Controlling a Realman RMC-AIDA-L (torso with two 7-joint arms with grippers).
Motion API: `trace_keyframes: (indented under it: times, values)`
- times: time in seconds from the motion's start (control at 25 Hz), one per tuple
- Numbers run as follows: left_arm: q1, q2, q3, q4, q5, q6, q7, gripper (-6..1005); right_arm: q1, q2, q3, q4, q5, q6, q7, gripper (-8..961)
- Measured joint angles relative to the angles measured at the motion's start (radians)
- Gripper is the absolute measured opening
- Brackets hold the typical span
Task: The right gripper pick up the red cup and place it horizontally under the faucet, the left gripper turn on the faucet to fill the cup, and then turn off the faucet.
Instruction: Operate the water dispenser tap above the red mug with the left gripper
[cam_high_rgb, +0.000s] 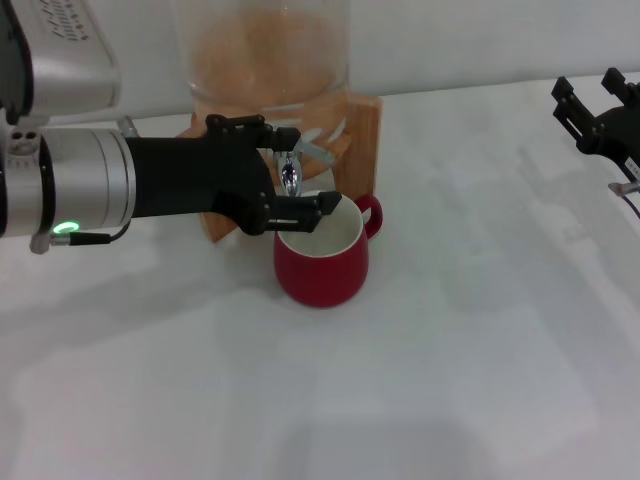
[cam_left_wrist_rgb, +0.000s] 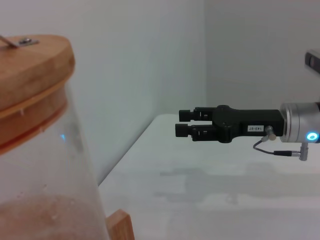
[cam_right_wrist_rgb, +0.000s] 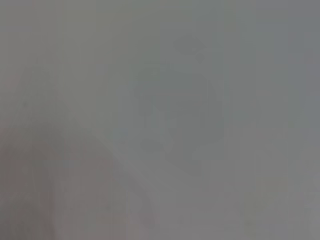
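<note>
The red cup (cam_high_rgb: 322, 258) stands upright on the white desk (cam_high_rgb: 450, 380), directly below the faucet (cam_high_rgb: 291, 172), mouth up to catch what falls from the spout; its small loop handle points toward the desk's right edge, away from the arm now at work. The left gripper (cam_high_rgb: 296, 168) reaches in from the desk's left side, its black fingers (cam_high_rgb: 300, 209) spread wide with one above and one below the chrome tap, the lower one lying just over the cup's near rim. That straddling hold looks chosen to bracket the flat lever so it can be swung, though whether the fingers actually touch the metal cannot be made out, nor whether liquid is running. The faucet is fitted to a glass dispenser (cam_high_rgb: 265, 50) on a wooden stand (cam_high_rgb: 362, 130) near the desk's back edge; the left wrist view shows the jar's wooden lid (cam_left_wrist_rgb: 31, 70) and an orange-brown fill low in the glass. The right gripper (cam_high_rgb: 590, 110) hangs well apart over the desk's right edge, holding nothing, its fingers lying close and parallel in the left wrist view, apparently withdrawn to leave the cup and tap free for the other arm. The right wrist view shows nothing legible. By this layout the cup appears placed, and the lever work is the step in hand.
</note>
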Motion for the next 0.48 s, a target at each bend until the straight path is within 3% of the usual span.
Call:
trace_keyframes:
  times: [0.48]
  values:
    - [-0.028, -0.002, 0.0, -0.06, 0.021, -0.007, 0.016, 830, -0.003, 0.002, 0.0, 0.006, 0.0, 0.0, 0.0, 682]
